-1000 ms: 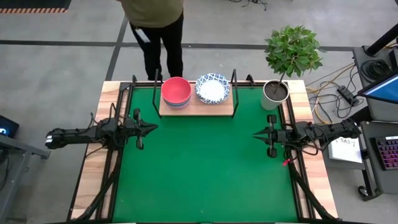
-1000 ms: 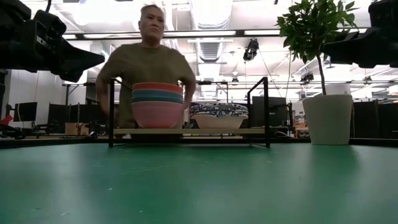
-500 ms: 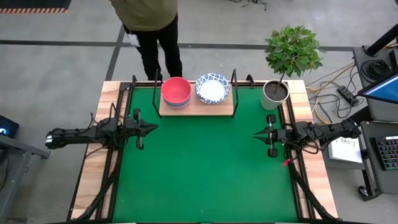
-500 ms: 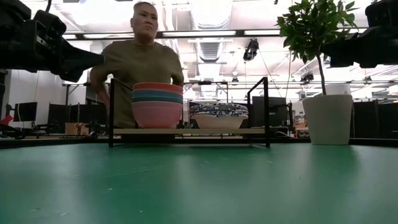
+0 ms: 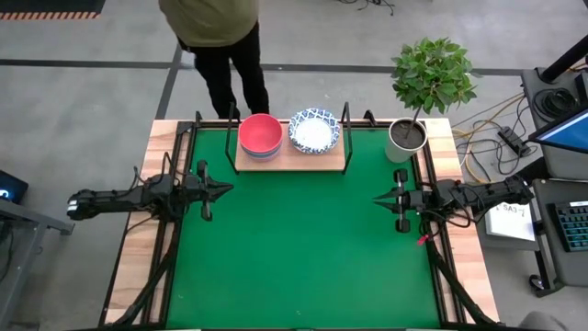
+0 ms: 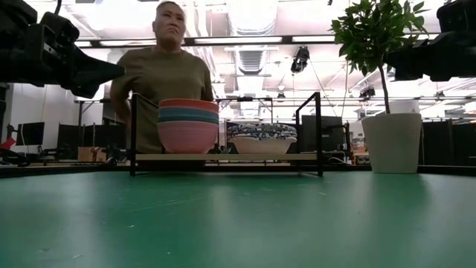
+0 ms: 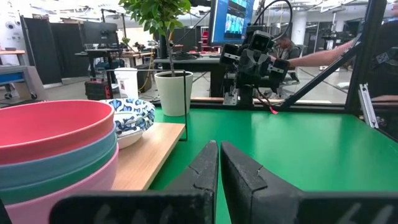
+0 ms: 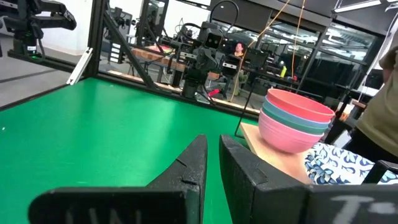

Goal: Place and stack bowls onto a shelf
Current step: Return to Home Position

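Two stacks of bowls stand on one shelf (image 5: 292, 164), a light-wood board with black wire uprights at the far edge of the green mat (image 5: 303, 257).

Stack 1, at the shelf's left end in the high view, holds four plain bowls, counted in the low view. From the top they are the red bowl (image 6: 188, 103), the grey-blue bowl (image 6: 188, 112), the green bowl (image 6: 188, 119) and the pink bowl (image 6: 188, 138).

Stack 2, the patterned bowls (image 5: 314, 131), sits just beside stack 1 toward the shelf's right end, with a small gap between them. Its blue rims are nested closely, so the number of bowls in it cannot be counted.

Two arms hang above the mat, well apart from each other. The left gripper (image 5: 220, 189) is near the mat's left edge and the right gripper (image 5: 381, 199) near its right edge, their tips pointing toward one another. The left fingers (image 7: 205, 165) are pressed together with only a slit between them and carry nothing. The right fingers (image 8: 193, 162) stand likewise, empty.

One white plant pot (image 5: 405, 138) holding one leafy plant (image 5: 432, 74) stands at the table's far right corner, beside the shelf. One person (image 5: 220, 37) stands just behind the table.
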